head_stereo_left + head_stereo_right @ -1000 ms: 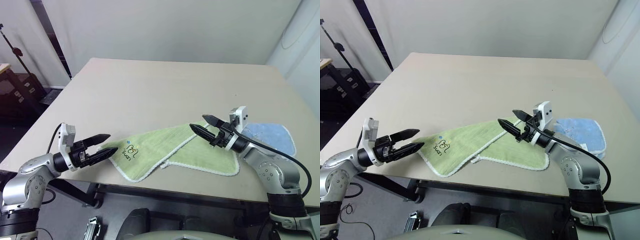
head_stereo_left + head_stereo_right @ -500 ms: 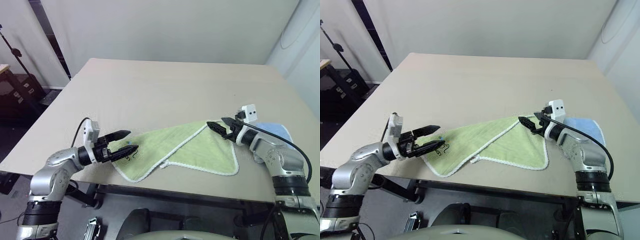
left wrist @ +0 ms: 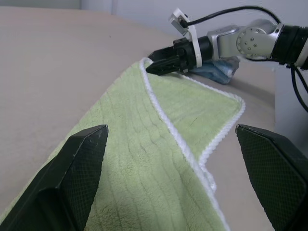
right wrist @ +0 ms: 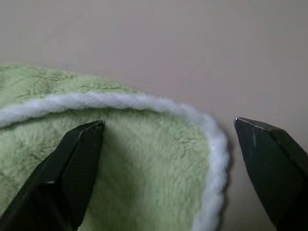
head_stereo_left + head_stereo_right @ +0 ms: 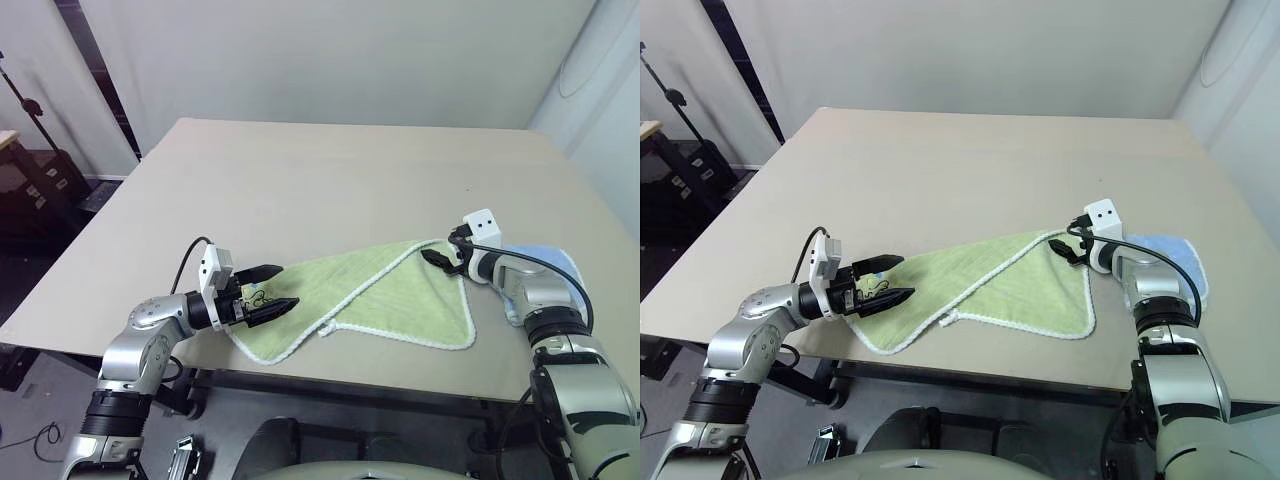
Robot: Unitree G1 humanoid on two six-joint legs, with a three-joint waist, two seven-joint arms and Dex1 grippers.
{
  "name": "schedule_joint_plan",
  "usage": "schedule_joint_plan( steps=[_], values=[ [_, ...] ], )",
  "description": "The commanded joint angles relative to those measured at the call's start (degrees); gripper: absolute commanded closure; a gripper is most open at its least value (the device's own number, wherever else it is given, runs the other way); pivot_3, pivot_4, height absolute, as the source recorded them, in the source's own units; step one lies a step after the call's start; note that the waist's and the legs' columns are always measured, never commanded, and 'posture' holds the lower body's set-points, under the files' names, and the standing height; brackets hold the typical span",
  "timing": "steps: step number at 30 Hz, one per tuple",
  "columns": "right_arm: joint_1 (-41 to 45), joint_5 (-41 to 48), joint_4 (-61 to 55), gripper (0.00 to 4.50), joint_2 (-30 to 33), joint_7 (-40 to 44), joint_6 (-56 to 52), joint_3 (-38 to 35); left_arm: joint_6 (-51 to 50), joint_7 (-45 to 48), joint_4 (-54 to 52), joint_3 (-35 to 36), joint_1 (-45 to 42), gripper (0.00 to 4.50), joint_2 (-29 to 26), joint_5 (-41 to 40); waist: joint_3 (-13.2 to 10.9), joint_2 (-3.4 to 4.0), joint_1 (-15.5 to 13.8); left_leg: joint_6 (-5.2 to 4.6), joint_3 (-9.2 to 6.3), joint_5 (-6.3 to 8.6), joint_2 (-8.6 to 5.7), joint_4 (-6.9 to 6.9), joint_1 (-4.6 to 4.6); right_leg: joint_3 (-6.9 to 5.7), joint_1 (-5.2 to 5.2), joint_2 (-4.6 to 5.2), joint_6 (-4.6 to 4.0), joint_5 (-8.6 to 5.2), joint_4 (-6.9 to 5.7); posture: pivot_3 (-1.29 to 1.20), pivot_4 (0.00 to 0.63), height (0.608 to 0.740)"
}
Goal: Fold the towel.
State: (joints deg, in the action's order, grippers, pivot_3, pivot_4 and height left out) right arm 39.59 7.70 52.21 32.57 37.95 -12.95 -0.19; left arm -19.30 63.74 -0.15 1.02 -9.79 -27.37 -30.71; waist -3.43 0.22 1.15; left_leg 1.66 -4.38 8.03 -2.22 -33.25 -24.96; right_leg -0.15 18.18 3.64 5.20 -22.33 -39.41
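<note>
The left gripper (image 5: 283, 288) stands wide open over the near left corner of the green towel (image 5: 370, 297). The right gripper (image 4: 168, 139), also wide open, straddles its far corner. The towel lies partly folded near the table (image 5: 300, 180) front edge.

Green towel (image 4: 144, 159) w/ white stitched edging, rounded corner lying flat on tan table (image 4: 192, 43). Right gripper (image 4: 168, 144) spread wide over that corner: one black finger (image 4: 72, 168) above the terry inside the edging, the other finger (image 4: 274, 163) off the cloth, beyond the corner, over bare table. No contact w/ cloth discernible.
</note>
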Motion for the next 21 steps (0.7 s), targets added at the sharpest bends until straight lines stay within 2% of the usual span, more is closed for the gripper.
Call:
schedule_joint_plan(
  steps=[1,3,6,16,17,21],
  values=[
    [1.86,-2.36,4.49,0.0,0.55,0.92,1.36,0.39,0.55,-0.41,-0.86,0.81,-1.69,0.03,0.19,-0.64,0.0,0.0,-0.03,0.0,0.0,0.0,0.0,0.0,0.15,0.0,-0.15,0.0,-0.02,-0.01,0.01,0.0,0.0,0.709],
    [3.38,-3.1,6.96,0.0,0.36,0.05,2.28,0.16,0.43,-1.13,-1.76,0.45,-1.72,0.03,0.56,-0.39,0.0,0.0,-0.1,0.02,-0.02,0.02,0.0,0.01,0.52,0.0,-0.54,0.02,-0.25,-0.14,0.08,0.0,0.0,0.709],
    [4.9,-4.39,8.65,0.63,0.26,-0.37,3.34,0.55,-0.12,-1.71,-3.0,0.19,-1.9,0.0,0.6,-0.54,0.0,0.0,-0.03,0.17,-0.08,0.12,-0.01,0.01,0.72,0.0,-0.78,0.06,-0.32,-0.17,0.19,0.0,0.0,0.709],
    [5.99,-4.6,7.53,4.26,1.04,0.55,3.87,-1.0,-1.27,-1.36,-2.94,0.53,-3.73,0.0,-0.48,-1.2,0.0,0.0,0.03,0.05,-0.08,0.04,-0.03,0.12,0.63,0.01,-0.66,0.08,-0.31,-0.16,0.24,0.0,0.0,0.709],
    [5.75,-4.27,6.61,4.45,1.29,0.52,3.89,-1.4,-1.15,-1.22,-2.75,0.57,-3.83,0.0,-0.55,-1.17,-0.01,0.01,0.03,0.04,-0.08,0.04,-0.03,0.15,0.63,0.0,-0.65,0.07,-0.31,-0.16,0.24,0.0,0.0,0.709],
    [2.66,0.53,-7.98,4.45,1.72,0.83,-0.31,-5.78,-1.35,-0.44,-2.56,1.17,-4.0,0.0,-1.39,-1.59,-0.05,0.08,-0.04,0.04,-0.08,0.04,-0.03,0.15,0.55,0.0,-0.59,0.08,-0.31,-0.16,0.24,0.0,0.0,0.709]
  ],
)
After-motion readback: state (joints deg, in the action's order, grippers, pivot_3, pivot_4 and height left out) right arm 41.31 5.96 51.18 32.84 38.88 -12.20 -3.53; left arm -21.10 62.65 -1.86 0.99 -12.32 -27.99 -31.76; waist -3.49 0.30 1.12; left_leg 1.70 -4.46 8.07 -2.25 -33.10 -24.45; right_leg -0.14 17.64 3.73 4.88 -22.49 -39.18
